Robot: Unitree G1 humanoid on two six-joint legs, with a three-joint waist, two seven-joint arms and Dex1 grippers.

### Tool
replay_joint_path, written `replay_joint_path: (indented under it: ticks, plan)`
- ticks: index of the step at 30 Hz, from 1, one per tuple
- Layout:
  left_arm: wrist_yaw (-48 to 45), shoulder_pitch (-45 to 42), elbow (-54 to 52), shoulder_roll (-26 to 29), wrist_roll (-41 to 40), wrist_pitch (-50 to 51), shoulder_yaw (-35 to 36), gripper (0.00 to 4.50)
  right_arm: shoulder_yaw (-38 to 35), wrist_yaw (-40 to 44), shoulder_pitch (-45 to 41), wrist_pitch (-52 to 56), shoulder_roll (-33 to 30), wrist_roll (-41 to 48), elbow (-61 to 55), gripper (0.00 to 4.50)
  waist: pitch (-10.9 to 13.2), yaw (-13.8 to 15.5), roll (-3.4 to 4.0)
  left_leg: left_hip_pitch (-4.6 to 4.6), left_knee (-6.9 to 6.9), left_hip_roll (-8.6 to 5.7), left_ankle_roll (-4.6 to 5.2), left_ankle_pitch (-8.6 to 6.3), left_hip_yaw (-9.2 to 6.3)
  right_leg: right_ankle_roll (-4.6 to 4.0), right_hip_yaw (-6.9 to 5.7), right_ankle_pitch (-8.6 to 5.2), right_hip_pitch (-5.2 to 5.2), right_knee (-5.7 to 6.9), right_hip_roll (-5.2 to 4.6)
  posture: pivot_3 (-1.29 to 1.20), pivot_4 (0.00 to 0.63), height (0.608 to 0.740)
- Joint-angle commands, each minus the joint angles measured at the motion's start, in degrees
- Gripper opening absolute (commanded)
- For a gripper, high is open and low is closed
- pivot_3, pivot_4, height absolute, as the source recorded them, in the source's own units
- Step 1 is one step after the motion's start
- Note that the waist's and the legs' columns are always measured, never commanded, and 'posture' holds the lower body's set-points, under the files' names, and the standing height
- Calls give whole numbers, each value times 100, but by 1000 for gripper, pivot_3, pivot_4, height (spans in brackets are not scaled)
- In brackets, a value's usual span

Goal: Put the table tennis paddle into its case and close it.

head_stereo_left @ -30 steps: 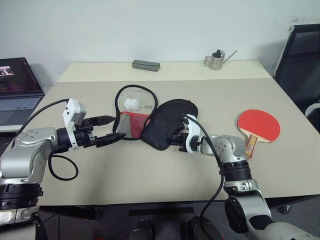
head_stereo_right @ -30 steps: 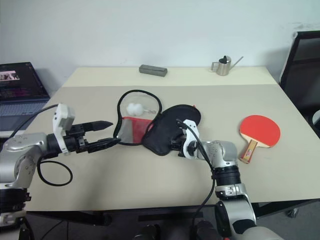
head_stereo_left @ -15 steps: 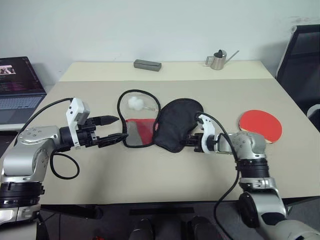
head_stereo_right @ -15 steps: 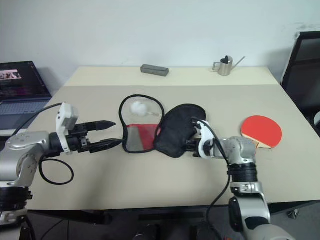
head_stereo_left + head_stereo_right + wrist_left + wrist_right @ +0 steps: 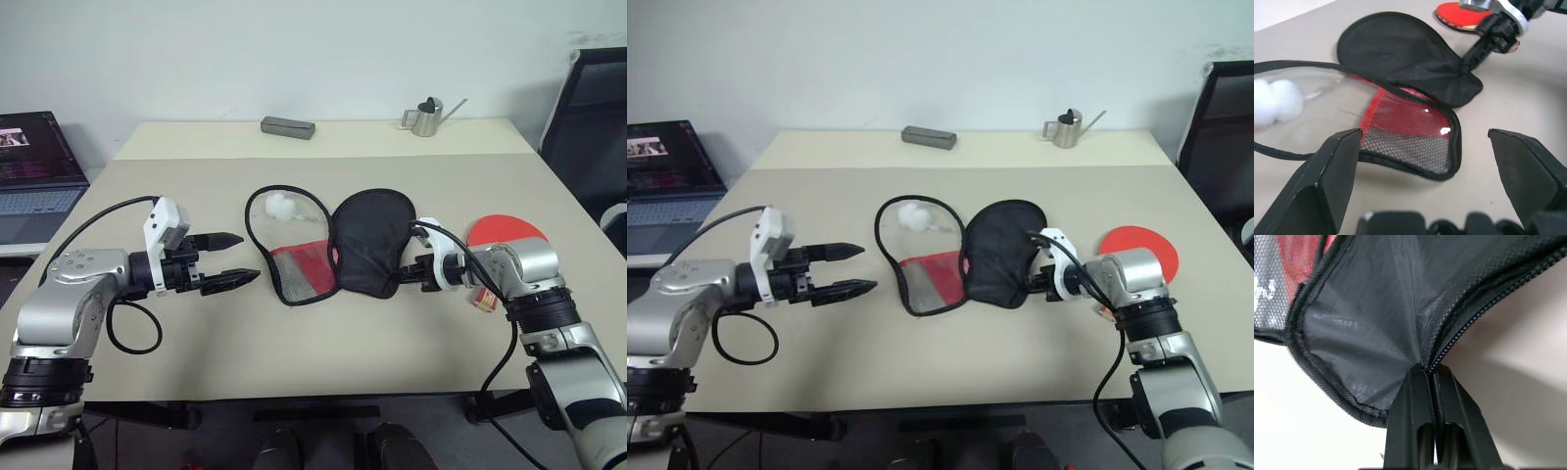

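While the right hand (image 5: 416,273) stays pinched shut on the edge of the case (image 5: 370,242), it has swung out toward the robot's right and dragged the whole case along with it over the tabletop (image 5: 294,333). A second ago the case lay nearer the left hand; now it sits more to the middle, with its black half close to the paddle (image 5: 505,233). In the right wrist view the two black fingers (image 5: 1418,401) are pressed together on the zipper seam of the black fabric, so the grip looks firm.

The case lies open like a book. Its black half is on the right, and the other half, with its clear window, red panel and black mesh pocket (image 5: 1415,142), lies flat on the left. Something white (image 5: 279,206) shows through the clear window at the far end; it looks like a pair of balls.

The left hand (image 5: 235,260) hovers just above the tabletop, fingers spread wide, pointing at the mesh half and now apart from it. It holds nothing and has hardly moved.

The paddle rests red face up near the right edge of the tabletop, partly hidden behind the right forearm.

By my reading, the pull has brought the open case nearer the paddle, which should shorten the carry. The paddle is not yet picked up, and the case is still unzipped.
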Motion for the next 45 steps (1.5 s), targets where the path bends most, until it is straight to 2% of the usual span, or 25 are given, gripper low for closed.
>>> replay_joint_path:
  ticks: [1, 13, 22, 29, 33, 39, 45]
  plan:
    - [-24, -159, -118, 2, -13, -58, -5, 4500, 302, 401, -519, -777, -80, -502, 599, 19, 1, 0, -2, -1, 0, 0, 0, 0, 1, 0, 0, 0, -1, 0, 0, 0, 150, 740]
    - [-19, -175, -149, 12, -25, -59, -65, 4500, 564, 1087, -1527, -2489, 516, -1630, 2766, 19, 7, -19, -8, -1, -2, 1, -1, 0, 2, -1, 2, 1, -7, 5, 0, 0, 150, 740]
    - [5, -136, -162, 25, -31, -58, -29, 4500, 392, 1122, -2079, -3397, 663, -2171, 3950, 19, 8, -17, -7, -2, -2, 0, -1, 0, 2, -20, 3, 12, -7, 5, 0, 0, 150, 740]
    - [4, -158, -134, 6, -21, -78, -46, 4500, 238, 981, -2305, -3856, 775, -2436, 4409, 19, 8, -20, -7, -2, -2, -1, -1, 0, 2, -20, 3, 12, -8, 7, 0, 0, 150, 740]
    - [6, -170, -131, -4, -21, -79, -53, 4500, 61, 813, -2371, -4029, 822, -2495, 4523, 888, 8, -25, -7, -2, -2, 0, -1, 0, 2, -22, 3, 13, -8, 7, 1, 0, 150, 740]
    - [4, -200, -88, -14, -38, -69, -41, 4500, 7, 477, -2425, -4714, 739, -2779, 4620, 2870, 9, -41, -7, -2, -2, -1, -1, 0, 2, -26, 4, 15, -8, 7, 0, 0, 150, 740]
    - [0, -321, 0, -73, 5, -98, -121, 4500, 44, 81, -2370, -5715, 650, -3117, 4605, 2870, 9, -50, -7, -2, -2, -1, -1, 0, 2, -25, 4, 15, -8, 7, 0, 0, 150, 740]
